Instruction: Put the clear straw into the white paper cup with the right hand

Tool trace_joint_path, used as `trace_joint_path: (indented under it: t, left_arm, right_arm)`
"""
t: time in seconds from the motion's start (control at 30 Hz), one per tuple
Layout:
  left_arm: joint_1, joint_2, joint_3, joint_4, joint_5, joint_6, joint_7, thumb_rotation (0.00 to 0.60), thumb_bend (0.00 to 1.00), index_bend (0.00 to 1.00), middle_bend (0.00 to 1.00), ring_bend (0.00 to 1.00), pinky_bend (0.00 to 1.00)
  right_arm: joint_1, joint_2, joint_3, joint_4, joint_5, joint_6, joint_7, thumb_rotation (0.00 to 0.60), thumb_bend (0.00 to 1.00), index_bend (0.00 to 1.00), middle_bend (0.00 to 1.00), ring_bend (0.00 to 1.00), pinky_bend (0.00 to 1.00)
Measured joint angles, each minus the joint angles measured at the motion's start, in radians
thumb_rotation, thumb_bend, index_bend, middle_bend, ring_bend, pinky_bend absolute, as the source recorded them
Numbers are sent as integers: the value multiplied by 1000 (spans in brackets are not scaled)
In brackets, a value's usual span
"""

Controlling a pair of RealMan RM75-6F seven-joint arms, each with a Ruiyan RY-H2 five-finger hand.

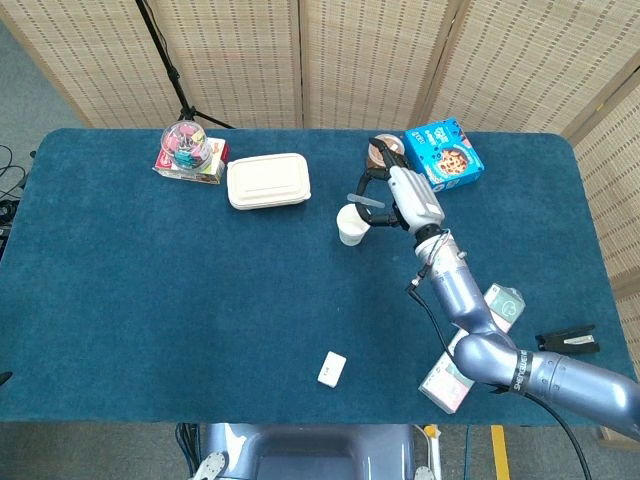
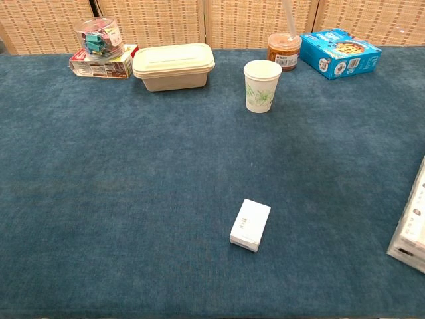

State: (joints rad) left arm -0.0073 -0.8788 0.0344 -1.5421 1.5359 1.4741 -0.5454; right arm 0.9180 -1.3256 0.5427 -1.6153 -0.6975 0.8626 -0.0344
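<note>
Head view, right hand: your right hand is raised above the table, just at 2 o'clock of the cup, fingers curled around the straw.
Head view, straw: the clear straw pokes out of the hand toward 9 o'clock, its free end over or just beside the cup's rim; whether it is truly above the mouth cannot be judged from here.
Head view, cup: the white paper cup stands upright at mid-table, at 5 o'clock from the beige lunch box and 7 o'clock from the brown jar.
Head view, left hand: only a dark fingertip shows at the left edge.
Chest view, cup: the cup stands alone and upright, nothing in it that you can see.
Chest view, straw: only a pale length of the straw shows at the top edge, at 1 o'clock from the cup and well above it; the hand itself is out of frame.
Progress: picking up looks done. Left for you: line the straw's tip over the mouth, lower it in, let go.
</note>
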Motion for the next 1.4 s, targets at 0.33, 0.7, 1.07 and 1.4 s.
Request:
trace_joint_path:
  t: [0.33,0.7,1.07,1.4]
  left_arm:
    - [-2,4,-1,8,-2,-6,-22,600,0,0,0,0,0]
    - [-4,6,-2,15,-2,-10,-38,600,0,0,0,0,0]
    - [-3,6,-3,20,-2,-9,-46,600,0,0,0,0,0]
    - [-4,5,-2,19,-2,-11,-42,600,0,0,0,0,0]
  right_arm:
    - [12,-61,52,60,98,-40,176,600,476,586,0,0,0]
    - [33,-111,62,111,130,-49,238,600,475,586,0,0,0]
    - [36,-131,59,133,162,-71,273,600,475,586,0,0,0]
    - [30,-147,43,179,142,-96,301,600,475,586,0,0,0]
